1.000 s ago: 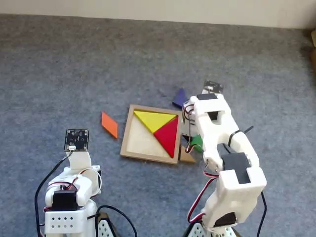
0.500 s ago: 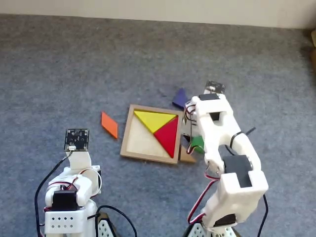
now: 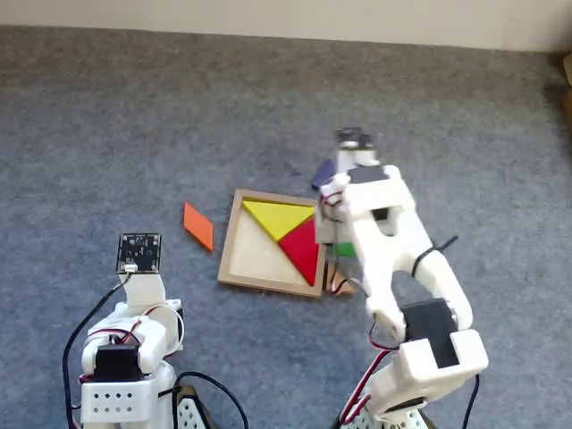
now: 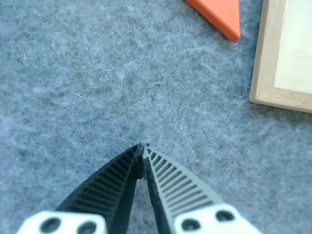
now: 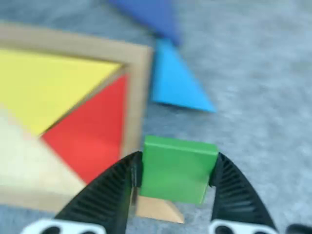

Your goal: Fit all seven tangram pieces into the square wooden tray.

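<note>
High view — right arm (image 3: 393, 250) stretched forward, jaws clamping green piece (image 5: 178, 168) by tray (image 5: 138, 97); left arm (image 3: 134, 331) folded, jaws together.

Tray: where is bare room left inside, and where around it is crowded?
Bare wood: near-left half of the tray, bordered by the yellow triangle, red triangle and rims. Crowded: outside the right rim, with the green piece, blue pieces and tan piece.

Tray floor (image 3: 255, 256) lies open beside the red triangle (image 3: 307, 249)
</note>
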